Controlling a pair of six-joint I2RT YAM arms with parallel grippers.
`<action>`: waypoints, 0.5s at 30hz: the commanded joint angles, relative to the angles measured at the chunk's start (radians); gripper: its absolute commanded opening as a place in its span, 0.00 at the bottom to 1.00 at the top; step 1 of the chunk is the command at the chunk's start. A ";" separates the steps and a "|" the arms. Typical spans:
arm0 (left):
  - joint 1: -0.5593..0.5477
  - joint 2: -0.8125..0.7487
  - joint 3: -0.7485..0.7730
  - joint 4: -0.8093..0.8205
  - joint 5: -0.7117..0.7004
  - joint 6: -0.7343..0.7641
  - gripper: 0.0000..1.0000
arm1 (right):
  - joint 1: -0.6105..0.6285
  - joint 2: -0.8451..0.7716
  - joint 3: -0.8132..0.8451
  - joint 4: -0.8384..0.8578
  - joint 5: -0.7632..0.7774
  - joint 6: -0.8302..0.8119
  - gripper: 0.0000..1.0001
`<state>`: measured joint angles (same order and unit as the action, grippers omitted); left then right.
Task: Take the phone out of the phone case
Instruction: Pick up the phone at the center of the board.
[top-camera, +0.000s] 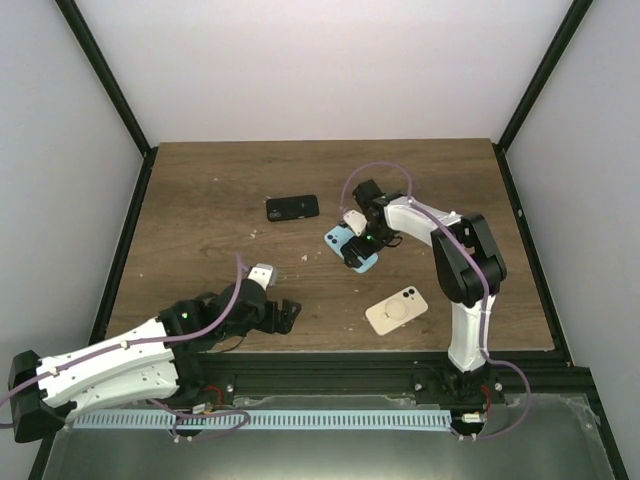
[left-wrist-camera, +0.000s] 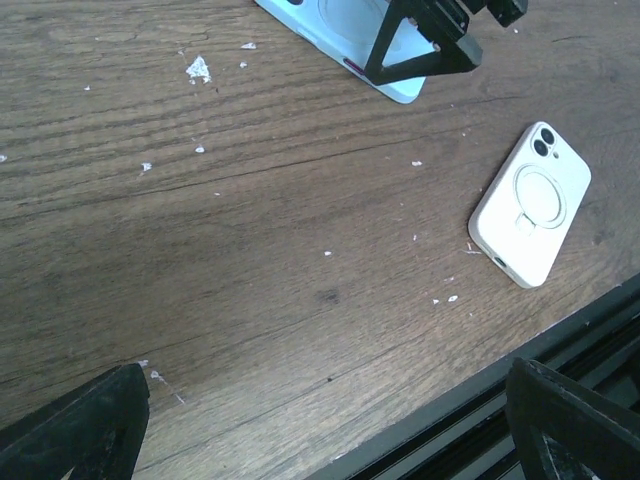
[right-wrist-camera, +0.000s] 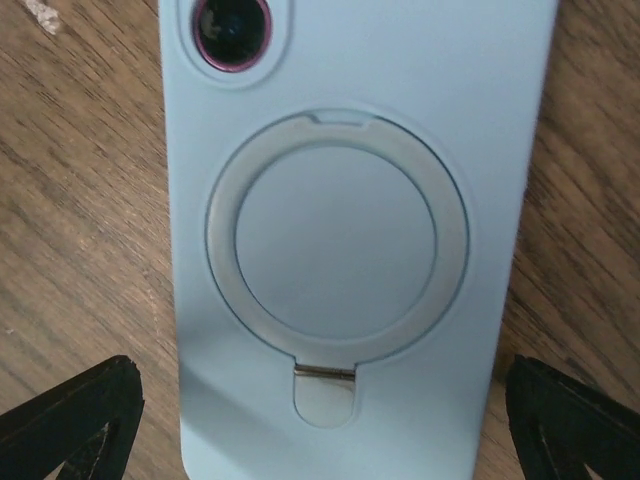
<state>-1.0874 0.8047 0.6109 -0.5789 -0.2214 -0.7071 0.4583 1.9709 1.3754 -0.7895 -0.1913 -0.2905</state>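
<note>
A light blue phone case (right-wrist-camera: 340, 230) with a round ring stand lies back up on the wooden table (top-camera: 210, 200), a pink-rimmed camera lens (right-wrist-camera: 232, 30) showing through its cutout. It also shows in the top view (top-camera: 336, 240) and the left wrist view (left-wrist-camera: 340, 35). My right gripper (right-wrist-camera: 320, 440) is open and low over the case, one finger on each side of its lower end; in the top view the right gripper (top-camera: 358, 254) covers part of it. My left gripper (left-wrist-camera: 330, 440) is open and empty above bare table near the front edge, also visible in the top view (top-camera: 283, 314).
A cream phone case (top-camera: 397, 310) with a ring stand lies near the front right, also in the left wrist view (left-wrist-camera: 530, 205). A black phone (top-camera: 292, 208) lies behind the blue case. White crumbs (left-wrist-camera: 198, 68) dot the wood. A black rail (top-camera: 330, 365) borders the front edge.
</note>
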 joint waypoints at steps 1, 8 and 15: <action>-0.002 -0.001 -0.007 -0.006 -0.019 -0.014 0.99 | 0.056 0.025 0.014 0.036 0.091 0.007 1.00; -0.002 0.016 0.006 -0.019 -0.034 -0.023 0.99 | 0.113 0.068 0.020 0.055 0.210 0.012 1.00; -0.002 0.010 -0.009 0.004 -0.038 -0.038 0.99 | 0.114 0.089 0.017 0.041 0.207 0.017 0.86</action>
<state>-1.0874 0.8207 0.6109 -0.5865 -0.2459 -0.7296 0.5571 2.0071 1.3956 -0.7540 -0.0216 -0.2741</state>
